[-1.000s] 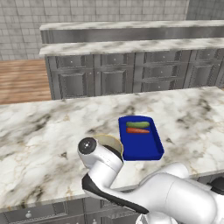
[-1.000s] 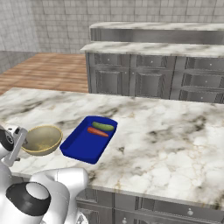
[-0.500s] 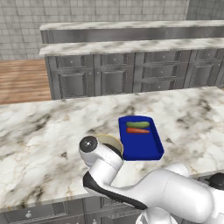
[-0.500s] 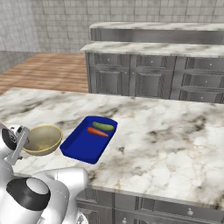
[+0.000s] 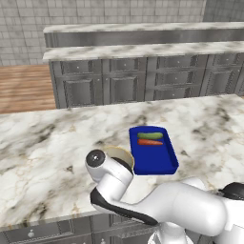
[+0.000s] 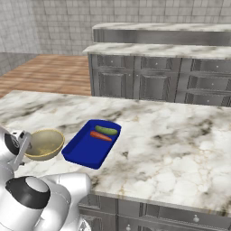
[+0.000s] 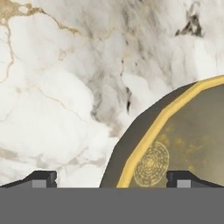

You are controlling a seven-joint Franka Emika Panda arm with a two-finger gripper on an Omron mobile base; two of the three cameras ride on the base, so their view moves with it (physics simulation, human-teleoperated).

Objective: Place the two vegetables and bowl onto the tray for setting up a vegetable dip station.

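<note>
The deep blue tray (image 5: 157, 159) (image 6: 85, 149) lies on the marble counter. On its far end rest the green cucumber (image 5: 149, 136) (image 6: 106, 130) and the orange carrot (image 5: 150, 142) (image 6: 101, 136). Just left of the tray, on the counter, stands the yellowish-tan bowl (image 6: 43, 144) (image 5: 121, 155), half hidden by my wrist in the left base view. My gripper (image 7: 111, 179) is open right over the bowl's near rim (image 7: 162, 122). One fingertip (image 7: 41, 178) is outside the rim and the other fingertip (image 7: 181, 178) is over the speckled inside.
Marble counter (image 5: 43, 157) (image 6: 171, 149) stretches wide on both sides of the tray. A second, higher counter with grey cabinets (image 5: 128, 86) stands across a wooden floor (image 6: 49, 72), well beyond reach.
The hand has barely shifted beside the bowl. Bowl, tray and both vegetables lie where they were.
</note>
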